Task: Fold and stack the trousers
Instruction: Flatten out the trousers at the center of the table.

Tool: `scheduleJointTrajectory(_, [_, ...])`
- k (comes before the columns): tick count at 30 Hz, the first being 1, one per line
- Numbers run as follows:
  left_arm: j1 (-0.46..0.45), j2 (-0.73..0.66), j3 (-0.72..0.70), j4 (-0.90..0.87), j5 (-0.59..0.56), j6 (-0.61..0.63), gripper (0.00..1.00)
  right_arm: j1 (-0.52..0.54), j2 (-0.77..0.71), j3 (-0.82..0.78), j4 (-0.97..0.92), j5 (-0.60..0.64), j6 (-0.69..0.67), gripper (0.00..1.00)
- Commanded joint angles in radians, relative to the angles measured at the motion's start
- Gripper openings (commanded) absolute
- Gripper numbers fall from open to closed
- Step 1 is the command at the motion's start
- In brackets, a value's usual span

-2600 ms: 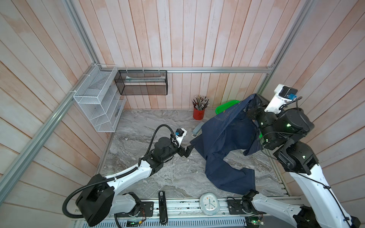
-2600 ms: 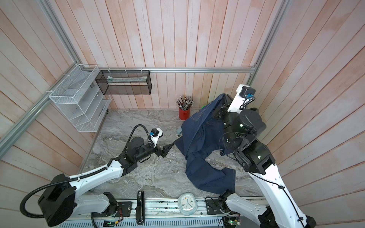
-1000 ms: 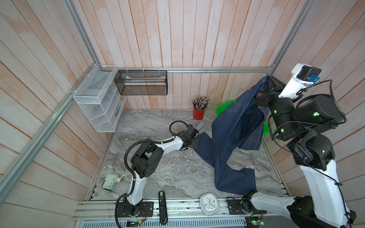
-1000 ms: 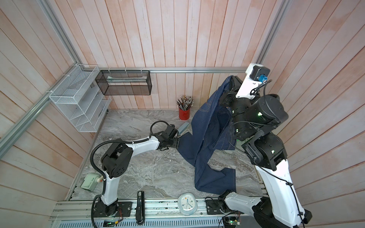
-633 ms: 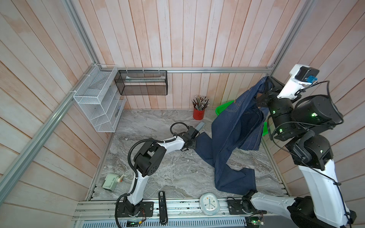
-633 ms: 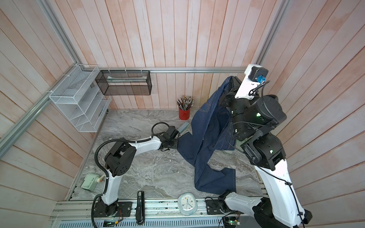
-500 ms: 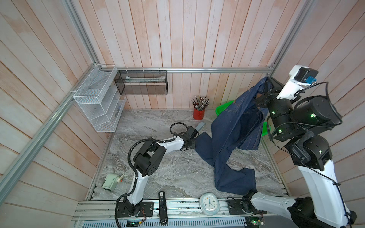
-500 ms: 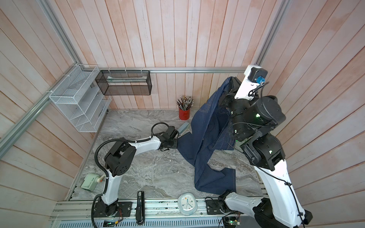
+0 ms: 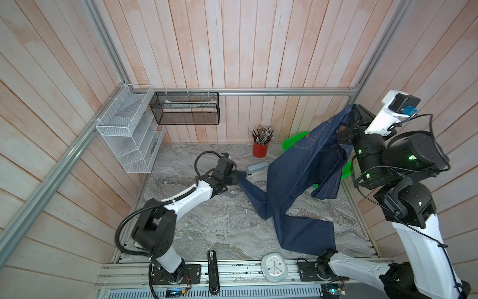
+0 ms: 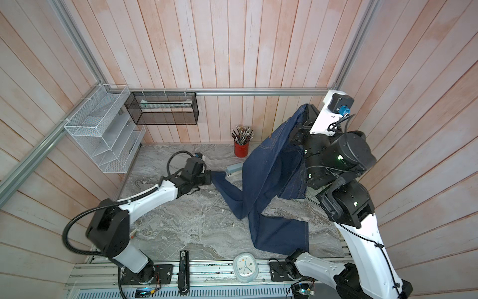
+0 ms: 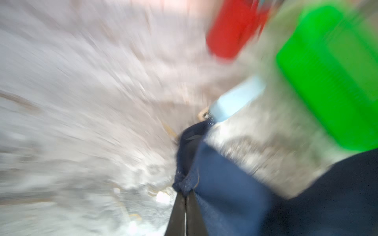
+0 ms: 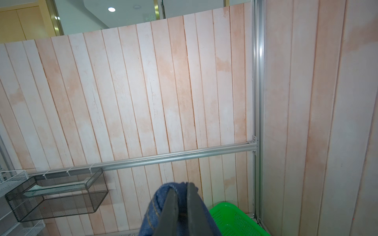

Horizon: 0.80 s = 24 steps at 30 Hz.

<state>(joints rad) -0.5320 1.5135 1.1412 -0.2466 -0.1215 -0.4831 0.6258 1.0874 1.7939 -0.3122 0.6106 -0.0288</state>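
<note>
1. The left gripper (image 9: 234, 178) sits low over the tabletop (image 9: 207, 222), clamped shut on the hem of one leg of the trousers (image 9: 292, 176).
2. The right gripper (image 9: 355, 111), raised high near the right wall, is closed on the top end of the trousers. The dark denim hangs from it, and the other leg lies spread on the tabletop toward the front edge.
3. The tabletop is grey marble, walled in by pale planks. A white wire rack (image 9: 126, 134) and a black mesh basket (image 9: 186, 111) hang at the back. A red cup of pencils (image 9: 260, 150) stands near a green basket (image 9: 294, 138), which the cloth partly hides. A clock (image 9: 274, 266) rests on the front rail.
4. The left wrist view, badly blurred, shows the gripper's fingers (image 11: 178, 214) pinched on the hem beside a pale blue object (image 11: 237, 102). The right wrist view alone shows a ceiling light (image 12: 111, 9) beyond the wall.
</note>
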Motion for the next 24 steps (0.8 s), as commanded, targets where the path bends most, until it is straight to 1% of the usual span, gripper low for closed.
scheduleJointTrajectory(1, [0.072,-0.197,-0.012,-0.022,-0.076,0.004,0.0,0.002,-0.028,-0.018,0.085,0.054,-0.04,0.0])
scheduleJointTrajectory(4, [0.147,-0.338,0.014,-0.125,-0.128,0.033,0.0,0.002,-0.04,-0.054,0.097,0.117,-0.078,0.0])
scheduleJointTrajectory(8, [0.237,-0.47,0.057,-0.244,-0.201,0.044,0.0,0.001,-0.053,-0.099,0.078,0.19,-0.115,0.0])
scheduleJointTrajectory(12, [0.319,-0.552,0.108,-0.356,-0.316,0.06,0.0,-0.002,-0.055,-0.116,-0.024,0.232,-0.075,0.0])
scheduleJointTrajectory(15, [0.405,-0.587,0.12,-0.407,-0.342,0.074,0.0,-0.019,-0.047,-0.109,-0.159,0.229,-0.015,0.0])
scheduleJointTrajectory(17, [0.456,-0.608,0.116,-0.426,-0.353,0.088,0.0,-0.057,-0.033,-0.093,-0.27,0.193,0.039,0.0])
scheduleJointTrajectory(18, [0.483,-0.619,0.114,-0.434,-0.357,0.096,0.0,-0.094,-0.024,-0.078,-0.338,0.155,0.076,0.0])
scheduleJointTrajectory(20, [0.535,-0.632,0.115,-0.451,-0.363,0.115,0.0,-0.189,-0.004,-0.054,-0.451,0.053,0.14,0.0])
scheduleJointTrajectory(22, [0.587,-0.629,0.125,-0.477,-0.373,0.141,0.0,-0.305,0.009,-0.049,-0.54,-0.083,0.192,0.0])
scheduleJointTrajectory(24, [0.625,-0.622,0.128,-0.494,-0.384,0.17,0.0,-0.372,0.02,-0.074,-0.593,-0.192,0.223,0.0])
